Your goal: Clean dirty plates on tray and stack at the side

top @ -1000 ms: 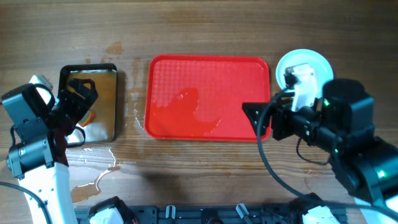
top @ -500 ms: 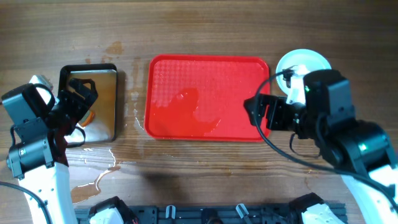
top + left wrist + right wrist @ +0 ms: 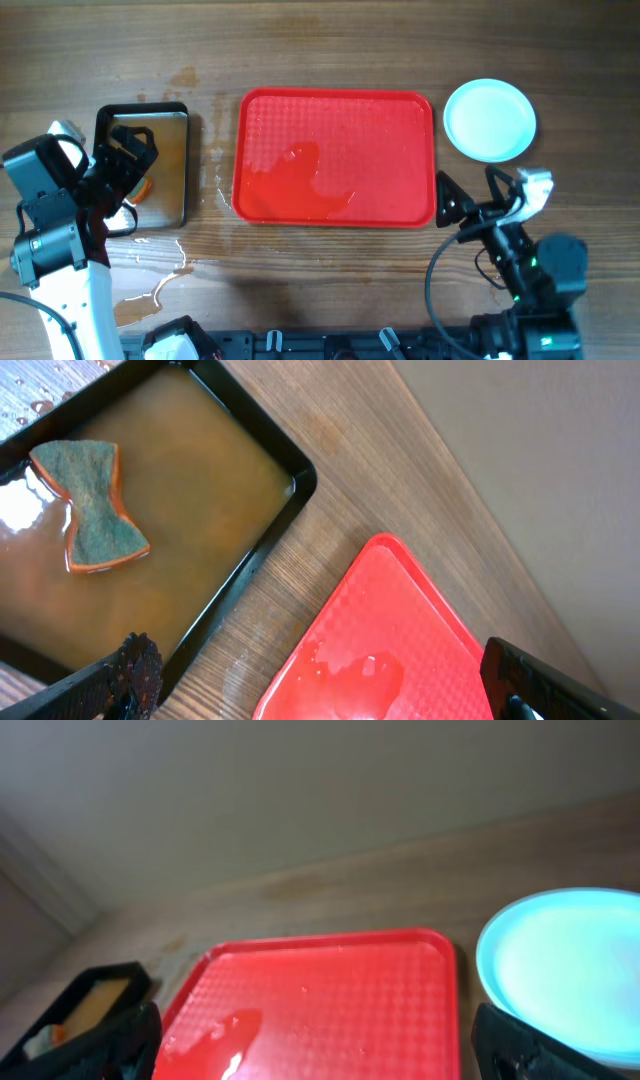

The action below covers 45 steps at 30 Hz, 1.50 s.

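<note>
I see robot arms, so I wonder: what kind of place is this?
Probably a robot test bench set up for dishwashing: a pan of brownish water holding a sponge, a wet red tray, and a white plate beside it on a wooden table.

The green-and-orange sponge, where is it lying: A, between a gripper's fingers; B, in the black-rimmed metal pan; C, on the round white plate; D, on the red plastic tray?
B: the green-and-orange sponge lies in the brownish liquid of the black-rimmed metal pan, apart from the red plastic tray.
</note>
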Available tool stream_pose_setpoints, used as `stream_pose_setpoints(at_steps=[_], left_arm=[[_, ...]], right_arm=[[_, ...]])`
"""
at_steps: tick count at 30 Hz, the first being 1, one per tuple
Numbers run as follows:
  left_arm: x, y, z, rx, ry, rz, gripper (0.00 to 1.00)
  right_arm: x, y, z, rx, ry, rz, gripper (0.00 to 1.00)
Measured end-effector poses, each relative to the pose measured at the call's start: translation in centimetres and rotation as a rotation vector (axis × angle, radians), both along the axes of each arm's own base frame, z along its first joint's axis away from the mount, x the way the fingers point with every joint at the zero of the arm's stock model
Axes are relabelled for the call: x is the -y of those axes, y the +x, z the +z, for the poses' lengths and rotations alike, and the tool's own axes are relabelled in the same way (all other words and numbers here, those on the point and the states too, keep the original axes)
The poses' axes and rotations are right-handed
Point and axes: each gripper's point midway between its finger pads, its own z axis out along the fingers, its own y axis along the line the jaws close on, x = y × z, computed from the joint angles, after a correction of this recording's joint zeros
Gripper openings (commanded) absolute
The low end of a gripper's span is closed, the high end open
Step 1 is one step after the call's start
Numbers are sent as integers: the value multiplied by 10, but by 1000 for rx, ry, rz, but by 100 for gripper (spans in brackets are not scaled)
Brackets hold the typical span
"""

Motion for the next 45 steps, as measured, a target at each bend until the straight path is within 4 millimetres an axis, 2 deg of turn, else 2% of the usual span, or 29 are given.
stream_pose_setpoints(at_steps=[4, 7, 15, 21, 26, 45], left_arm=[[0, 0, 0, -1, -1, 0, 100], [0, 0, 0, -1, 0, 0, 100], [0, 0, 0, -1, 0, 0, 100], [0, 0, 0, 0, 0, 0, 100], [0, 0, 0, -1, 0, 0, 100], [0, 0, 0, -1, 0, 0, 100]], right_arm=[[7, -7, -25, 106, 5, -18, 100], [14, -9, -36, 137, 2, -53, 100], [47, -4, -41, 201, -11, -212, 100], [65, -1, -60, 156, -38, -318, 100], [70, -1, -60, 163, -95, -339, 100], [71, -1, -60, 163, -98, -342, 100]])
